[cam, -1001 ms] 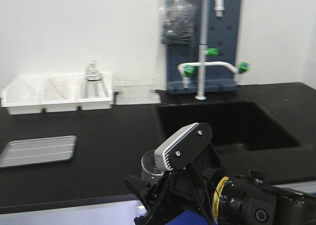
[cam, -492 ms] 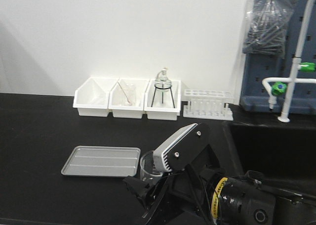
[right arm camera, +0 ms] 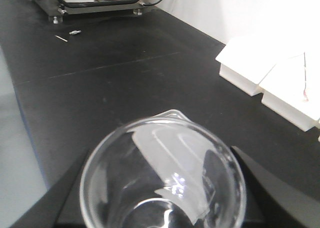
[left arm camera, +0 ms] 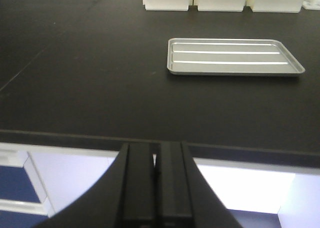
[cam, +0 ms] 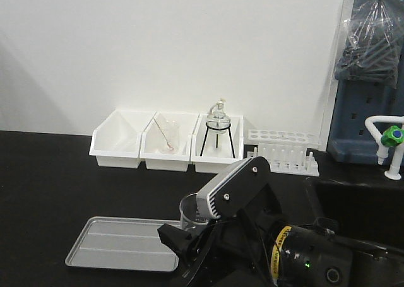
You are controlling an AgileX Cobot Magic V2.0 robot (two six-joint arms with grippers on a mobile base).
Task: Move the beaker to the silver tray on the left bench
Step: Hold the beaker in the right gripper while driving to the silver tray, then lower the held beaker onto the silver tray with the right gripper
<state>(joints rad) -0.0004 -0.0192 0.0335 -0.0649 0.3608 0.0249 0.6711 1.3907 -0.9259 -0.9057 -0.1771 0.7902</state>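
The long matte black table (cam: 44, 192) carries the shallow rectangular grey metal tray (cam: 117, 252). The left tool (left arm camera: 156, 180) hangs off the table's front edge, jaws pressed together. The right tool (right arm camera: 164, 200) clamps the small clear glass beaker (cam: 191, 212) upright, just by the tray's right end.

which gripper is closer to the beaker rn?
Right. The right gripper is shut around the beaker, a finger on each side. The left gripper is shut empty, off the front edge of the left bench, with no beaker in its view.
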